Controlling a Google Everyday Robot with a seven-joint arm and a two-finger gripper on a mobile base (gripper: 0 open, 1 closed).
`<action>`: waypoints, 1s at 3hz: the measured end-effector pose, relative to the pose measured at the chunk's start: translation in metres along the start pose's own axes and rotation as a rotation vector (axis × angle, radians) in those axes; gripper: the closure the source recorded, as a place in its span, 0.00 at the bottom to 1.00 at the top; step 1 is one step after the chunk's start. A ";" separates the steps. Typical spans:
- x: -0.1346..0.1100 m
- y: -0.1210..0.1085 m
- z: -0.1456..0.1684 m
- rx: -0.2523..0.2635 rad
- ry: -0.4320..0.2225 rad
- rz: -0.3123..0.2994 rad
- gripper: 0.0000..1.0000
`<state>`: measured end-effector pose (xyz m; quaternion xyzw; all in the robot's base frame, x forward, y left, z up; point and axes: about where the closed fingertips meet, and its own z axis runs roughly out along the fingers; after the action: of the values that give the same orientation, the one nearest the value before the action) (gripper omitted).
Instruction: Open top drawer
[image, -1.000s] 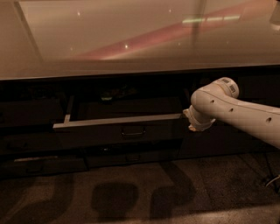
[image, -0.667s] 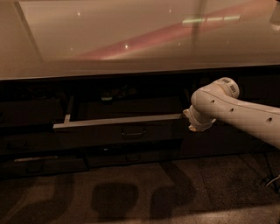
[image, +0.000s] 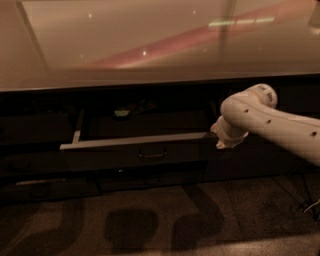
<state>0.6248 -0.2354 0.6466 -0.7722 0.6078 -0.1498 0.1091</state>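
The top drawer (image: 135, 141) stands pulled out under the counter; its pale rim runs across the middle of the view and its dark front carries a small loop handle (image: 152, 154). Something greenish (image: 121, 113) lies inside at the back. My white arm comes in from the right, and the gripper (image: 220, 136) is at the drawer's right end, by the rim's corner. The arm's wrist hides most of the gripper.
A wide glossy counter top (image: 150, 45) lies above the drawer. Other dark drawer fronts (image: 40, 170) sit to the left and below. The floor (image: 150, 225) in front is dark, with shadows on it.
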 end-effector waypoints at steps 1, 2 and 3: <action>-0.003 0.001 -0.017 0.027 -0.004 -0.005 0.34; -0.002 -0.001 -0.023 0.027 -0.004 -0.005 0.11; 0.003 -0.007 -0.063 0.085 0.031 -0.004 0.00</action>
<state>0.6086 -0.2358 0.7079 -0.7658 0.6009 -0.1876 0.1319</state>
